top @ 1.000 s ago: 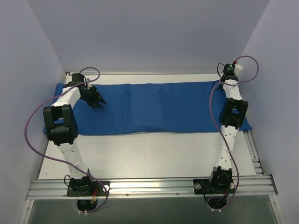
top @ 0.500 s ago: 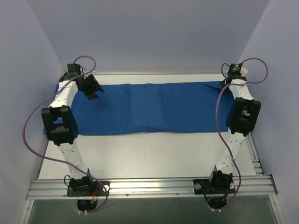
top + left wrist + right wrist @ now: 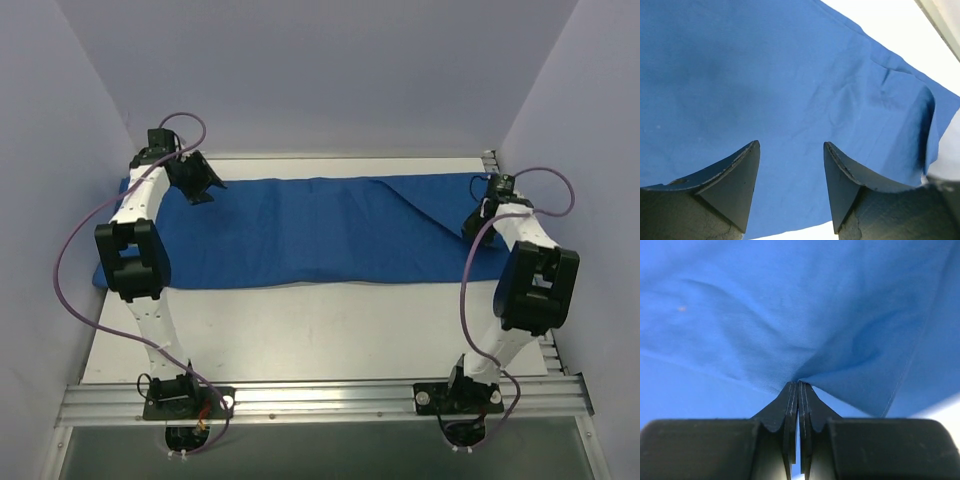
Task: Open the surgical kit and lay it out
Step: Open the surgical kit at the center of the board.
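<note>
The royal-blue cloth wrap (image 3: 310,230) lies folded in a long band across the far half of the table. My left gripper (image 3: 203,187) hovers open over its far left corner; in the left wrist view the cloth (image 3: 790,80) fills the frame between my spread fingers (image 3: 840,175), and nothing is held. My right gripper (image 3: 470,226) is at the cloth's right end, shut on a pinched fold of the cloth (image 3: 799,382), which rises in a ridge from the far edge. No steel tray or instruments show.
White tabletop (image 3: 320,330) lies in front of the cloth. Grey-lilac walls close the left, right and back. A metal rail (image 3: 320,400) with both arm bases runs along the near edge. Purple cables loop from both arms.
My right gripper has moved from the cloth's far right corner toward me, dragging the top layer with it. My left gripper has lifted off the cloth and shifted toward the cloth's far edge.
</note>
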{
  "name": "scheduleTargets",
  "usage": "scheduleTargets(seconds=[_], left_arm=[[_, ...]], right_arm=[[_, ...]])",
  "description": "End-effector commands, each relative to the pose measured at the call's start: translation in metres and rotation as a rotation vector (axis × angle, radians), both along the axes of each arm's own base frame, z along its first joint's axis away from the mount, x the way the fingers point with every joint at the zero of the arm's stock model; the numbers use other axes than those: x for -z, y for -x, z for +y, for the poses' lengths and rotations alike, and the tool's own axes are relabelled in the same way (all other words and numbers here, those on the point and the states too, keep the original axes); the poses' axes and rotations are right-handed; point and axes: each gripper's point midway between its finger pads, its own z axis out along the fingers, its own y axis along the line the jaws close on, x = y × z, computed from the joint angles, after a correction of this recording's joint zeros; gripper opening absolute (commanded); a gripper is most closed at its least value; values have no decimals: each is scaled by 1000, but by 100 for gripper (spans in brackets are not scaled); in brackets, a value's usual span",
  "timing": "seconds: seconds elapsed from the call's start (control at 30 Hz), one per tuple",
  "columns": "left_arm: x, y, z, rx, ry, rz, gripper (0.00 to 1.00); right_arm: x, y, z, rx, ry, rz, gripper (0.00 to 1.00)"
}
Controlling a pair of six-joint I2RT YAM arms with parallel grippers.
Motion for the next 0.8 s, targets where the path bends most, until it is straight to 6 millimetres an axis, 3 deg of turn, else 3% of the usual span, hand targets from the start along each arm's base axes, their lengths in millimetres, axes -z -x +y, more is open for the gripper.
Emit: scheduleTargets(seconds=[0.0,0.17,0.33,0.47,0.57,0.6,0.63,0.67,0.77], left_arm=[[-11,-8,-3,1,-1,-23,63],[-7,-14,-9,1,-6,-20,63],[-1,-22,-16,6,-39,-23,63],[11,-27,-27,19,-49,-6,63],[18,-35,-23,8,-69,-2,63],[19,-35,-42,39,-73,-2,63],[11,-42,-45,41,-75,-30,63],[17,-46,-46,42,-83,-26,63],[18,-64,-47,33,-118,-57,64]], right_arm=[[-7,84,27,18,-70,137,0],[-1,161,33,40,-73,284,0],[-13,198,29,54,-37,345,0],[-26,210,26,95,-54,336,0],[-37,205,19,106,-44,316,0],[-45,201,16,112,-37,287,0],[-52,196,14,108,-30,261,0],[-65,188,11,94,-16,230,0],[-69,200,10,94,-19,283,0]])
